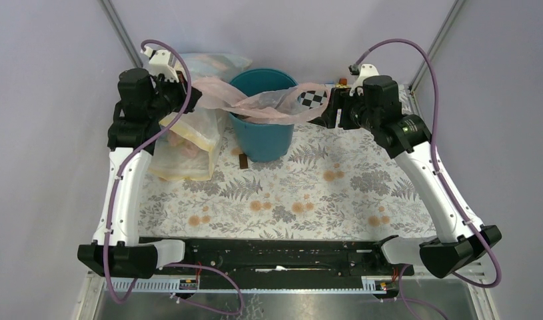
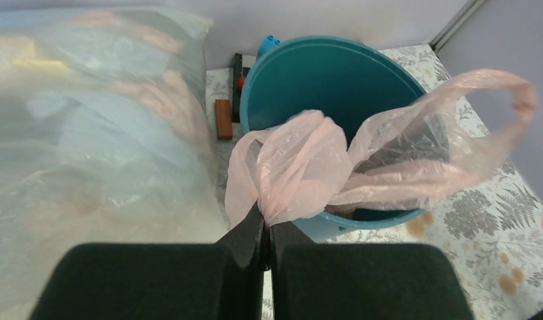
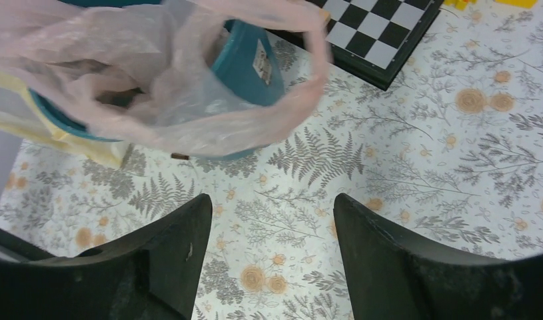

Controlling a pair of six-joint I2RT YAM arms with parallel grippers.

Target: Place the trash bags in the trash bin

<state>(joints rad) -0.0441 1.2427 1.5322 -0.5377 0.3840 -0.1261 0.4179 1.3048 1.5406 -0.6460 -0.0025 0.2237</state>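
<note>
Between the fingertips of the left gripper [image 2: 266, 230], which are pressed tightly together, a bunched corner of the trash bag [image 2: 302, 167] is clamped. The bag is a thin, pale pink, translucent film, heavily creased and gathered into folds at the clamp point. Directly ahead of the left gripper it fans out into two puffed lobes. The far lobe ends in a loop handle on the side away from this gripper.

The bag lies across the open mouth of the trash bin [image 2: 308, 73], a round teal bucket with tapered sides. Part of the film sags below the rim on the side nearest the left gripper, and the rest is draped over the top. In the overhead view the bag [image 1: 255, 103] spans the bin [image 1: 262, 143] from the left gripper [image 1: 192, 99] toward the right gripper [image 1: 327, 110].

The right gripper [image 3: 272, 200] is released: its two fingers [image 3: 168, 260] stand wide apart with only the flowered table [image 3: 422, 153] showing between them. The loop end of the bag [image 3: 188, 87] hangs ahead of these fingers and above the bin wall [image 3: 245, 60], clear of both tips.

To the left of the left gripper rests a large clear sack [image 2: 88, 133] stuffed with bags, just beside the bin. A checkerboard [image 3: 382, 33] lies ahead and to the right of the right gripper.
</note>
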